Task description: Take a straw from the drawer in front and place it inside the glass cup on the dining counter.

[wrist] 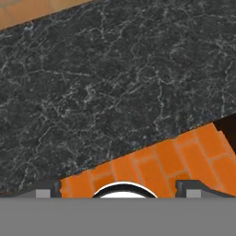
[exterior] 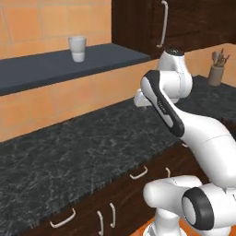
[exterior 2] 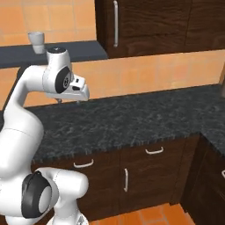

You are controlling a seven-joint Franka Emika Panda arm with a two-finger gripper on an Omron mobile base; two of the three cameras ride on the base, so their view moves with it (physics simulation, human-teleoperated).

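A black speckled granite counter (exterior: pixel 83 147) runs along an orange tiled wall, with dark wooden drawers (exterior 2: pixel 149 154) under its front edge and a pale cup (exterior: pixel 77 49) on a dark shelf (exterior: pixel 55 67) above. I hover over the counter with my gripper (exterior 2: pixel 68 100) spread wide and holding nothing. I judge I am at the very start: the drawers facing me are shut, so I can say nothing of where the straw lies or how its long axis points, and my next move calls for turning my base to the right with my arm still raised.
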